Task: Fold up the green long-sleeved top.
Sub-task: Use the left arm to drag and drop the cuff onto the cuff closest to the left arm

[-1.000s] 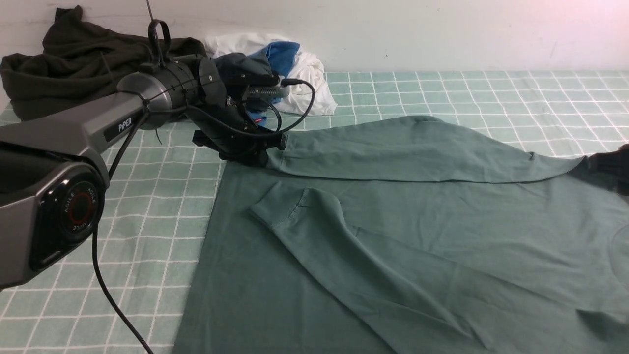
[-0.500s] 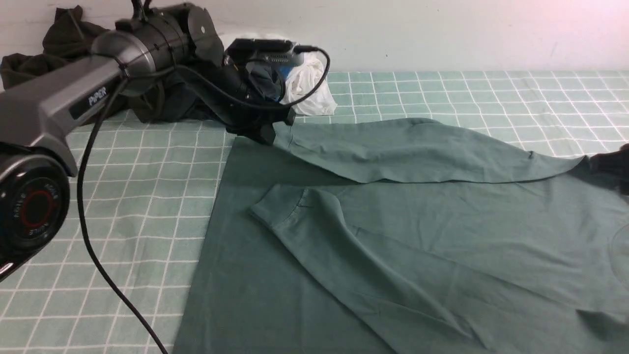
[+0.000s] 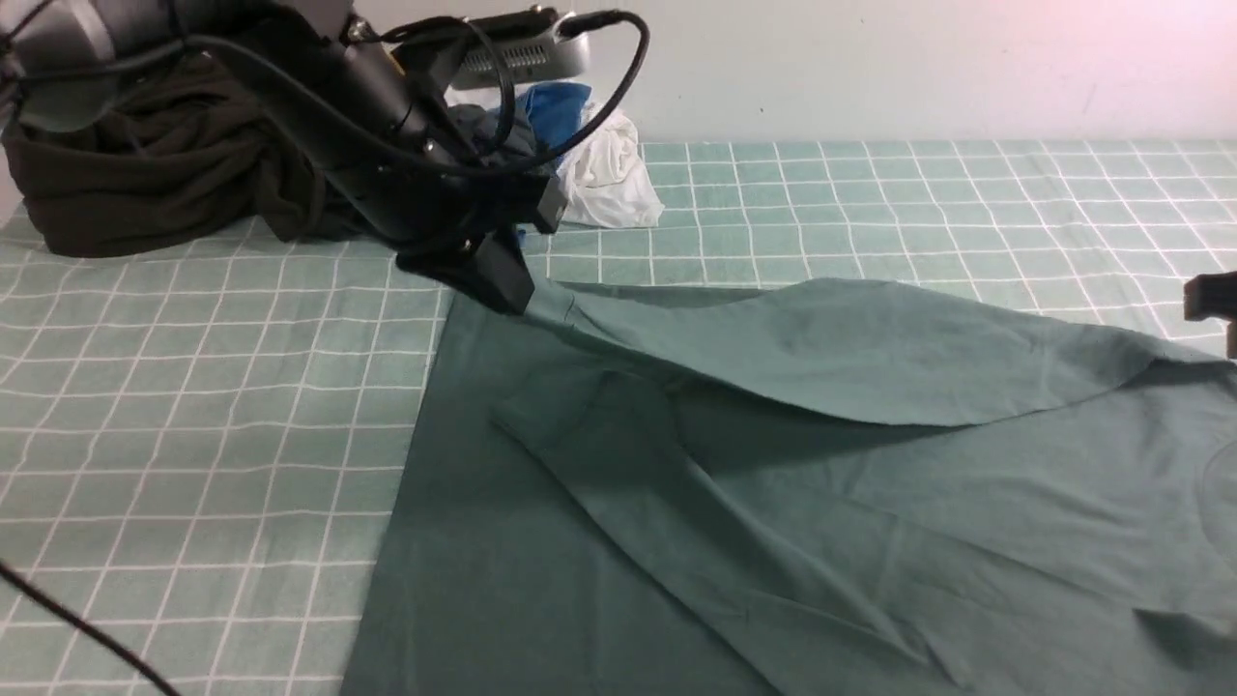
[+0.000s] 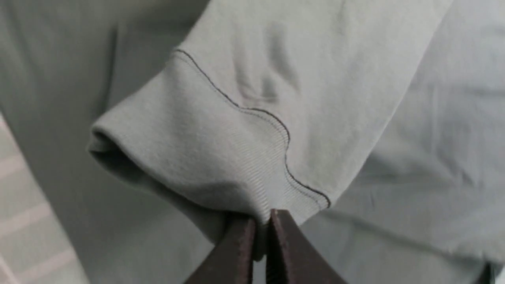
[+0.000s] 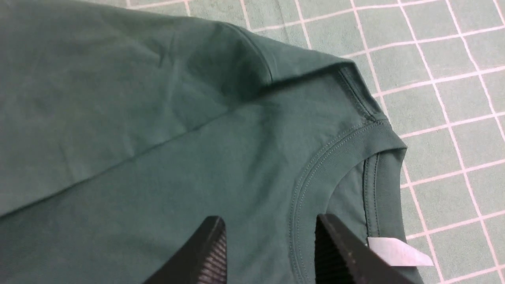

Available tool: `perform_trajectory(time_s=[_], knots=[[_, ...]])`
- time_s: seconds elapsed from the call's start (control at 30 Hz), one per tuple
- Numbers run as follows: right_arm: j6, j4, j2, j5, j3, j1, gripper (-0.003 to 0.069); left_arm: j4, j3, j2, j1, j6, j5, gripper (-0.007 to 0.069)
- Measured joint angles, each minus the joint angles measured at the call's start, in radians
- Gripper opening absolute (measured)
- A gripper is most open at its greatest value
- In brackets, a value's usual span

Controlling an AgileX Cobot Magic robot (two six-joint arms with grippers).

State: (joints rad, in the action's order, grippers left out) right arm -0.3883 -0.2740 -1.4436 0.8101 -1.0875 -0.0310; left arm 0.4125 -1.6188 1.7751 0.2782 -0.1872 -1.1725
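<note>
The green long-sleeved top (image 3: 773, 541) lies spread on the checked cloth, with its near sleeve (image 3: 618, 454) folded across the body. My left gripper (image 3: 517, 295) is shut on the ribbed cuff (image 4: 221, 157) of the far sleeve and holds it off the cloth, so the sleeve hangs over the body and casts a shadow. The left wrist view shows the cuff's edge pinched between the left gripper's (image 4: 262, 221) tips. My right gripper (image 5: 270, 232) is part open, high above the top's round collar (image 5: 315, 173), with nothing between its fingers; only its tip (image 3: 1213, 300) shows at the front view's right edge.
A very dark olive garment (image 3: 145, 164) is heaped at the back left, with white and blue clothes (image 3: 599, 164) beside it against the wall. The pale-green checked cloth (image 3: 193, 406) covers the table. A white label (image 5: 394, 250) sits inside the collar.
My left gripper shut on the far sleeve's cuff and rose with it; the sleeve now hangs over the body. The right gripper shifted slightly.
</note>
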Motion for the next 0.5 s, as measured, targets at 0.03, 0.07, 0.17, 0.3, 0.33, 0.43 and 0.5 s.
perform_trajectory(time_s=[0.03, 0.07, 0.17, 0.3, 0.33, 0.43, 0.5], knots=[[0.002, 0.000, 0.000, 0.000, 0.000, 0.000, 0.0300, -0.001, 0.013, -0.016, 0.001, 0.001, 0.006, 0.0017], [0.011, 0.014, 0.000, 0.000, -0.001, 0.000, 0.0300, -0.002, 0.118, -0.077, 0.011, 0.001, 0.040, 0.0017], [0.050, 0.053, 0.000, 0.000, -0.002, 0.000, 0.0300, -0.003, 0.309, -0.167, 0.035, 0.002, 0.124, 0.0017], [0.103, 0.106, 0.000, 0.000, -0.004, 0.000, 0.0300, -0.004, 0.473, -0.206, 0.049, 0.002, 0.207, 0.0017], [0.127, 0.130, 0.000, 0.000, -0.004, 0.000, 0.0300, -0.007, 0.526, -0.207, 0.052, -0.003, 0.236, 0.0017], [0.180, 0.173, 0.000, 0.011, -0.004, 0.016, 0.0300, -0.012, 0.618, -0.203, 0.052, -0.034, 0.291, 0.0021], [0.200, 0.180, 0.000, 0.023, -0.004, 0.030, 0.0300, -0.013, 0.641, -0.199, 0.052, -0.048, 0.309, 0.0030]])
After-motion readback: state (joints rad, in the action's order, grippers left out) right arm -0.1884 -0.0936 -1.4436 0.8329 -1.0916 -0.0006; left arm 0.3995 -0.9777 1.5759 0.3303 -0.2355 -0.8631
